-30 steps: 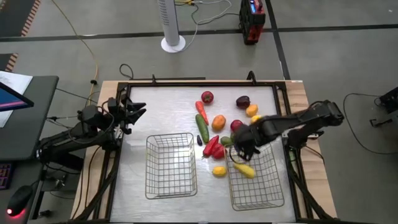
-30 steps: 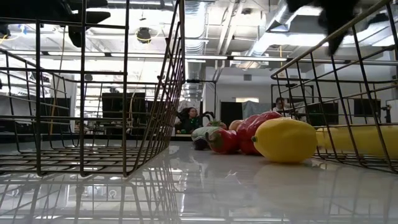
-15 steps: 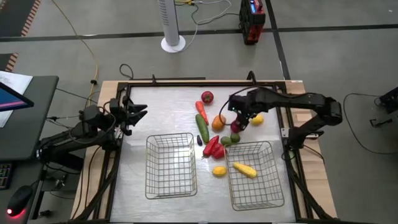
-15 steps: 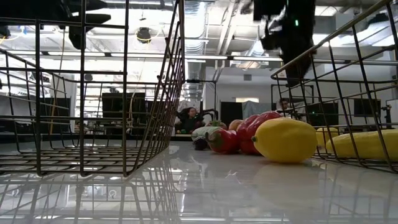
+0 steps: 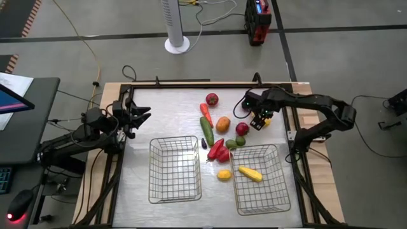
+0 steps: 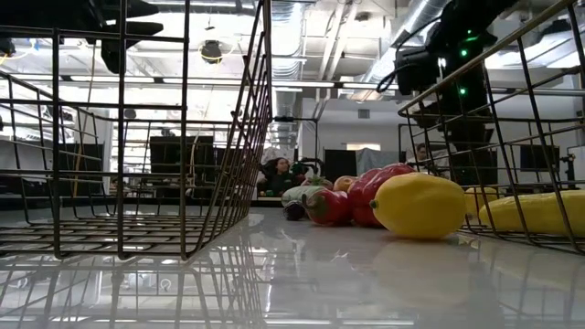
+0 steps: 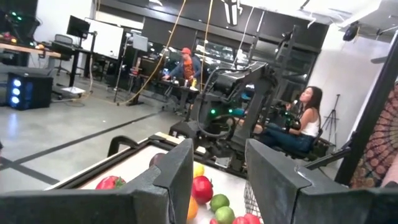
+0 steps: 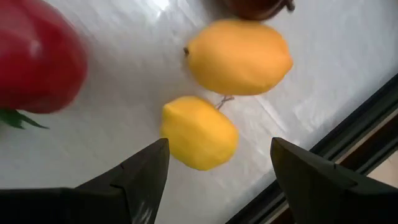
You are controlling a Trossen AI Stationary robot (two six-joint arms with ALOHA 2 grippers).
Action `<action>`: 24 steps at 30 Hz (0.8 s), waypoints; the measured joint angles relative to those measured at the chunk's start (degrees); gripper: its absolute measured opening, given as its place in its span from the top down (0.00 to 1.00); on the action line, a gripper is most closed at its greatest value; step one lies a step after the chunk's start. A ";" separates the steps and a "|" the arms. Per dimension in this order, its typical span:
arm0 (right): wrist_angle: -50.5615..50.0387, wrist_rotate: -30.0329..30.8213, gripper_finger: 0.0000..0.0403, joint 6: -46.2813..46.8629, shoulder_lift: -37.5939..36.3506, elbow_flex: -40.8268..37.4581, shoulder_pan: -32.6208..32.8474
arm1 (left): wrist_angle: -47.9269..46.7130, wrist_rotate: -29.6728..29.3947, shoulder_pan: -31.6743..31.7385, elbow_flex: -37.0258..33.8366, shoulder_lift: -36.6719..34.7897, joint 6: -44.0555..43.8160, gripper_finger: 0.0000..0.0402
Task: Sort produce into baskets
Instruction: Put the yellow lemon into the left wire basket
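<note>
Toy produce lies on the white table between and beyond two wire baskets, the left one [image 5: 175, 170] and the right one [image 5: 262, 180]. A long yellow piece [image 5: 249, 173] lies in the right basket. My right gripper [image 5: 257, 121] points down, open, above a small yellow piece [image 8: 199, 132] near the table's far right. Its fingers stand on either side of that piece and touch nothing. Beside the piece lie an orange-yellow one [image 8: 239, 56] and a red one [image 8: 37, 62]. My left gripper [image 5: 138, 114] waits open, raised at the table's left.
A tomato [image 5: 212, 98], carrot [image 5: 205, 111], cucumber [image 5: 207, 130], orange piece [image 5: 222, 124], green piece [image 5: 232, 144] and red peppers [image 5: 217, 151] cluster mid-table. A yellow lemon [image 5: 224, 175] lies between the baskets. The black table frame [image 5: 287, 121] runs close by my right gripper.
My right gripper has swung from above the right basket's far left corner toward the table's far right, turning and sinking, and now hangs over the small yellow piece. Its fingers stay apart. The left arm has kept still.
</note>
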 joint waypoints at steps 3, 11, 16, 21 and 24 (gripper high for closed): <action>0.47 -0.02 0.24 -1.77 0.17 -1.13 -0.02 | -0.02 -0.63 0.00 0.00 0.00 0.31 0.67; 1.65 -2.14 0.24 -3.64 3.72 -3.29 0.11 | -0.29 -0.64 0.00 0.00 0.00 0.35 0.67; 2.31 -1.91 0.24 -5.84 6.05 -3.31 0.10 | -0.33 -0.14 0.00 0.00 0.00 0.35 0.67; 5.06 -1.73 0.24 -7.14 9.05 -3.24 0.10 | -0.33 -0.14 0.00 0.00 0.00 0.35 0.67; 5.70 -1.07 0.24 -8.08 11.57 -3.20 0.10 | -0.33 -0.14 0.00 0.00 0.00 0.35 0.67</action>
